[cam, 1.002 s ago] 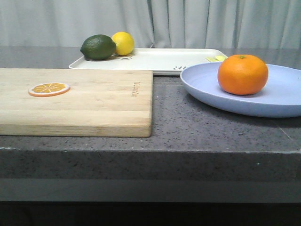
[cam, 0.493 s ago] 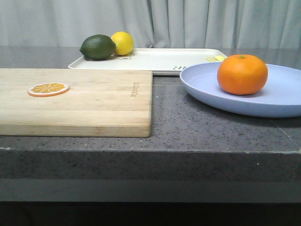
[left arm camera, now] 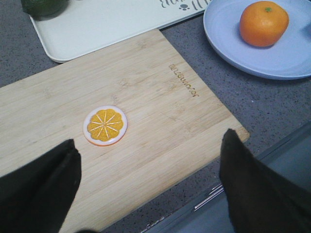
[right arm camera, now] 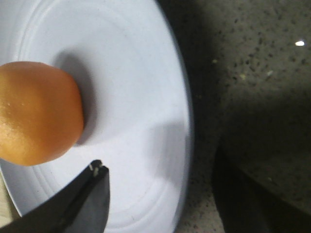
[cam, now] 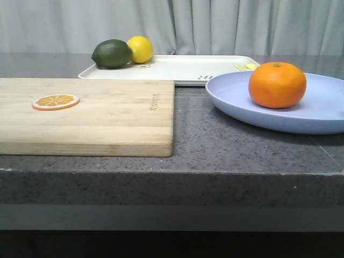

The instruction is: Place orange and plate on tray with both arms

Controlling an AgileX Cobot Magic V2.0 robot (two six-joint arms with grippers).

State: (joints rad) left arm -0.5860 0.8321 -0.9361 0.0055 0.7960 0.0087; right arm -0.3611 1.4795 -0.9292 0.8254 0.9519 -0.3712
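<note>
The orange sits on the lavender-blue plate at the right of the counter; both also show in the left wrist view, orange and plate. The off-white tray lies behind them. My right gripper is open, one finger over the plate near the orange, the other over the counter, straddling the plate's rim. My left gripper is open and empty above the wooden board. Neither gripper shows in the front view.
A wooden cutting board with an orange slice disc lies at the left front. A green avocado and a yellow lemon rest on the tray's far left end. The counter's front edge is close.
</note>
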